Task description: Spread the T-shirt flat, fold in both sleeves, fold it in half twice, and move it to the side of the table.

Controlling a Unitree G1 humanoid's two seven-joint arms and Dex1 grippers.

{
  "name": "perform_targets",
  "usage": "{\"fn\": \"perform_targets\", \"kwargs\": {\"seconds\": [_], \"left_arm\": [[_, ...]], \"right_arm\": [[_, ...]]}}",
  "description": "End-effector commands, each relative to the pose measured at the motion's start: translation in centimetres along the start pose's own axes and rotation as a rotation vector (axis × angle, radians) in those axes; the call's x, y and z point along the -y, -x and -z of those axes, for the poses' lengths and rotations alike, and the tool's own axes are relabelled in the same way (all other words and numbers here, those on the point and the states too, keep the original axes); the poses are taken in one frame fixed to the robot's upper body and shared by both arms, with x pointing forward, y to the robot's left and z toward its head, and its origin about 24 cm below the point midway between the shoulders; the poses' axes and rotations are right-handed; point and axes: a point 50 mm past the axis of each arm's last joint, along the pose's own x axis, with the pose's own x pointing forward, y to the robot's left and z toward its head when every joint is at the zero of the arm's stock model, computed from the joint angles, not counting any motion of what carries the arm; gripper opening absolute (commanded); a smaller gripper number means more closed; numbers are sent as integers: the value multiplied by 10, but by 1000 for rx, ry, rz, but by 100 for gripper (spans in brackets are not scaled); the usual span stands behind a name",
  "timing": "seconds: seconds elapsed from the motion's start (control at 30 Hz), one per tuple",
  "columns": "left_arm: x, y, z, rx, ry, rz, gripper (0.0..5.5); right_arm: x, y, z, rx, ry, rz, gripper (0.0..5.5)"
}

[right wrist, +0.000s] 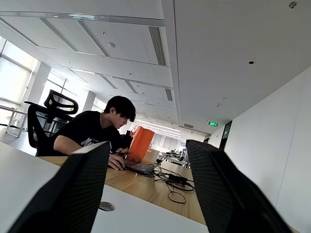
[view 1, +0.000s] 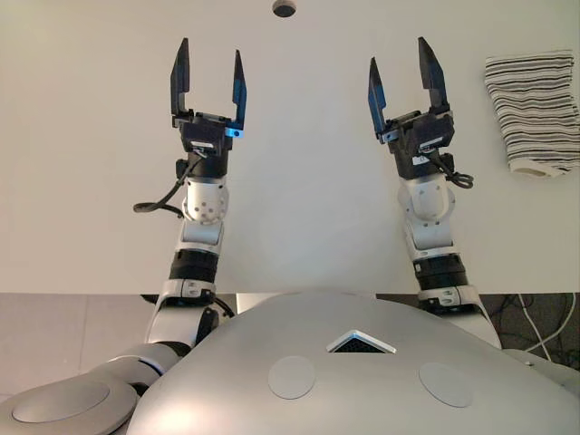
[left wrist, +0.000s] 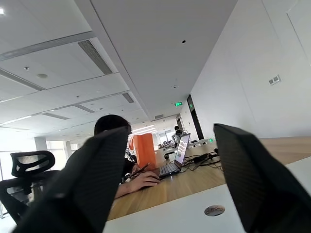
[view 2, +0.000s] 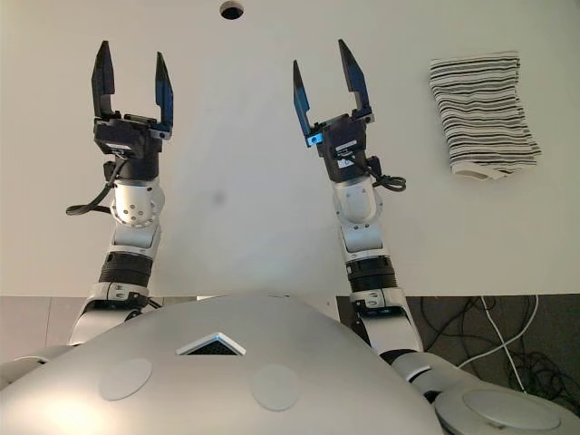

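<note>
The T-shirt [view 1: 535, 113], black-and-white striped, lies folded into a compact rectangle at the right side of the white table [view 1: 299, 199]. The same folded T-shirt [view 2: 483, 116] sits well to the right of my right gripper. Over the table's left middle my left gripper [view 1: 209, 74] stands open and empty, fingers pointing away from me. My right gripper [view 1: 407, 71] is open too, holding nothing, left of the shirt and apart from it. Both wrist views look past their own dark fingers [left wrist: 252, 184] [right wrist: 218, 189] into the room.
A round cable hole [view 1: 285, 8] sits at the table's far edge, between the two arms. Loose cables [view 2: 507, 344] lie on the floor below the table's near right edge. The table's near edge [view 1: 91, 292] runs just in front of my body.
</note>
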Motion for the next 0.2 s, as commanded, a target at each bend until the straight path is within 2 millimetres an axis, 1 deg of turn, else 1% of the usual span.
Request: {"fn": "perform_targets", "kwargs": {"seconds": [0.03, 0.2], "left_arm": [[0, -6, 3, -3, -8, 24, 341], [1, -6, 5, -5, -21, 22, 341]], "right_arm": [[1, -3, 2, -1, 18, 2, 295], [2, -3, 3, -3, 25, 0, 295]]}}
